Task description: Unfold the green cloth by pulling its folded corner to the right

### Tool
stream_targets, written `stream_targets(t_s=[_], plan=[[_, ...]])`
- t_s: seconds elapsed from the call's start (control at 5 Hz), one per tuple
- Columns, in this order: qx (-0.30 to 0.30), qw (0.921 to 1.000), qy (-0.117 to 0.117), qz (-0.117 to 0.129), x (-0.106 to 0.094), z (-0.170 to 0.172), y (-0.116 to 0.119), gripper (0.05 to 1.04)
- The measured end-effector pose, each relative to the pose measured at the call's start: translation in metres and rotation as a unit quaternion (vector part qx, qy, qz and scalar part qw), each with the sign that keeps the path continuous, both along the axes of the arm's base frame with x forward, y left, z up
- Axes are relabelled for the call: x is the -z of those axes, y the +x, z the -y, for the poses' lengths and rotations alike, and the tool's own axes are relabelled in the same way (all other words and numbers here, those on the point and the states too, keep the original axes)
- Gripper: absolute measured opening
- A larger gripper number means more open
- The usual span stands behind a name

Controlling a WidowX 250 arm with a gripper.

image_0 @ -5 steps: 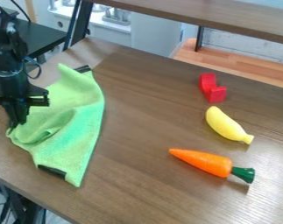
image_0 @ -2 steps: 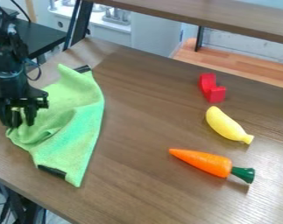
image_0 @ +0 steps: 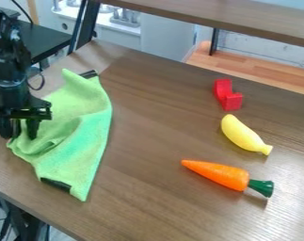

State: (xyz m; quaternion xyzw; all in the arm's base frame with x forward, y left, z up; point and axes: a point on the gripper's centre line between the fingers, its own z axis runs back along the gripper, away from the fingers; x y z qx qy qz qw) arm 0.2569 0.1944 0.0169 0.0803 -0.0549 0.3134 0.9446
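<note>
The black gripper (image_0: 20, 129) hangs at the left edge of the view, over the left corner of a green cloth (image_0: 76, 136). Its two fingers stand apart, their tips at the cloth's left edge; whether they touch the fabric I cannot tell. The cloth lies rumpled on the brown table, with a fold near the gripper and dark patches at its top and bottom corners. On the right side are a red block (image_0: 228, 94), a yellow banana (image_0: 244, 134) below it, and an orange carrot (image_0: 226, 174) with a green top.
The wooden table (image_0: 160, 207) has its near edge running along the lower left. A raised wooden shelf (image_0: 242, 19) crosses the upper right behind it. A black side table (image_0: 44, 40) stands behind the arm.
The gripper's fingers have spread from close together to apart, while it has stayed over the cloth's left corner. The cloth and the other objects have not visibly moved.
</note>
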Motion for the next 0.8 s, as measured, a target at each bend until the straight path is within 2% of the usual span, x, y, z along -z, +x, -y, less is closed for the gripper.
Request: stream_targets(t_s=[0.2,0.4,0.6,0.8], plan=[[-0.005,1.0,0.003,-0.001,-0.0005,-0.0017,-0.0006,0.355],[-0.004,1.0,0.003,-0.003,-0.001,-0.0014,-0.0004,0.167],[-0.011,0.9999,0.005,-0.007,-0.0028,-0.0034,-0.0011,0.125],[-0.019,0.9997,0.006,-0.017,-0.0046,-0.0048,-0.003,0.349]])
